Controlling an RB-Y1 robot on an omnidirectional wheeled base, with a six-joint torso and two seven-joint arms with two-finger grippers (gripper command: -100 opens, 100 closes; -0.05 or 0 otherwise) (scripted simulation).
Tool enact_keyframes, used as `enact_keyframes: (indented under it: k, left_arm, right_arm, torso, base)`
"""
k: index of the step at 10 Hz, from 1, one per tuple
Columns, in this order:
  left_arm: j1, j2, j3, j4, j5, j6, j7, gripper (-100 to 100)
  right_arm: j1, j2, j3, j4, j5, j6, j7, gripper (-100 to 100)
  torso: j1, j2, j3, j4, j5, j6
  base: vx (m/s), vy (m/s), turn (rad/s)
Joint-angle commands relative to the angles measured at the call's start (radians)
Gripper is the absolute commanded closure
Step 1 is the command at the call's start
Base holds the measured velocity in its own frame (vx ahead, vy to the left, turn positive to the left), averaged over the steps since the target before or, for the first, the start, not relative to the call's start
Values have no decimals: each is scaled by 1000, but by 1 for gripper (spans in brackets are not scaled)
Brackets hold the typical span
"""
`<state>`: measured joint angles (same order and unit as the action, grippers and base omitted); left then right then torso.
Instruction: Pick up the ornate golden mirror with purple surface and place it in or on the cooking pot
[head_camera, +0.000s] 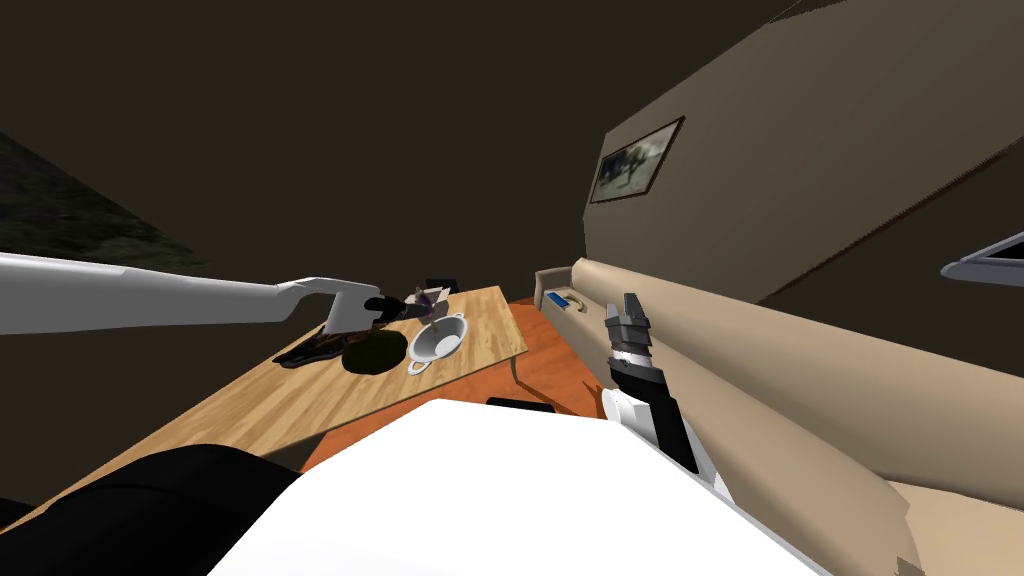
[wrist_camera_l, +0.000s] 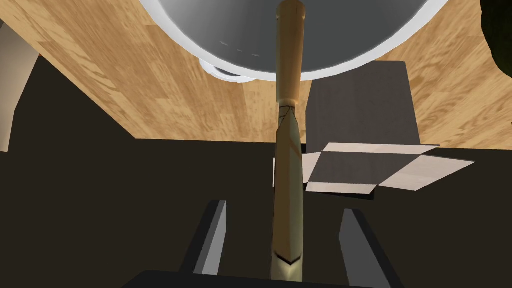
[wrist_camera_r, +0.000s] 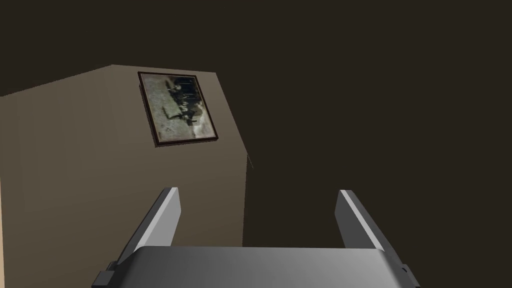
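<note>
Both left gripper (wrist_camera_l: 285, 206) and right gripper (wrist_camera_r: 257, 191) are held spread; between the left's fingers, a slim golden mirror (wrist_camera_l: 289, 150) is extended over a round white pot (wrist_camera_l: 225, 30).

Right gripper (wrist_camera_r: 257, 190), empty. Body: dark grey box, paler across its middle. Fingers (wrist_camera_r: 167, 215): two thin blades, light grey on the inner faces, darker outside, standing spread wide apart, tips leaning slightly inward.

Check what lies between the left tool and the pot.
In the left wrist view, the golden mirror, seen edge-on, spans that stretch from the left tool to over the white pot.
</note>
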<state>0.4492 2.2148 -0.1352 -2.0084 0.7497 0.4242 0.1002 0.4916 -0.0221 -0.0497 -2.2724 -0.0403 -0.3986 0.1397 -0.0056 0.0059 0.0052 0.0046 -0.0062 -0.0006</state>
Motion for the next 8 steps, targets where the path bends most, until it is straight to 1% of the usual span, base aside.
enact_keyframes:
  k: [1, 4, 5, 6, 7, 8]
  left_arm:
    - [0, 0, 0, 0, 0, 0, 0, -100]
    - [0, 0, 0, 0, 0, 0, 0, -100]
    - [0, 0, 0, 0, 0, 0, 0, 0]
    - [-4, 50, 6, -5, 48, -7, 15, -100]
    - [-4, 52, 6, -5, 48, -7, 15, -100]
    - [-6, 79, 8, -7, 72, -10, 23, -100]
  right_arm:
    - [0, 0, 0, 0, 0, 0, 0, 0]
    - [0, 0, 0, 0, 0, 0, 0, 0]
    - [0, 0, 0, 0, 0, 0, 0, 0]
    - [0, 0, 0, 0, 0, 0, 0, 0]
    - [0, 0, 0, 0, 0, 0, 0, 0]
    - [0, 0, 0, 0, 0, 0, 0, 0]
  torso:
    - [0, 0, 0, 0, 0, 0]
    - [-2, 0, 0, 0, -1, 0]
    - [-3, 0, 0, 0, -1, 0]
    - [-3, 0, 0, 0, -1, 0]
    - [-1, 1, 1, 0, -1, 1]
    - [0, 2, 1, 0, 0, 0]
  base:
    - [0, 6, 1]
    - [0, 0, 0]
    - [0, 0, 0]
    - [-27, 37, -71]
    - [-33, 60, -56]
    - [-22, 68, -41]
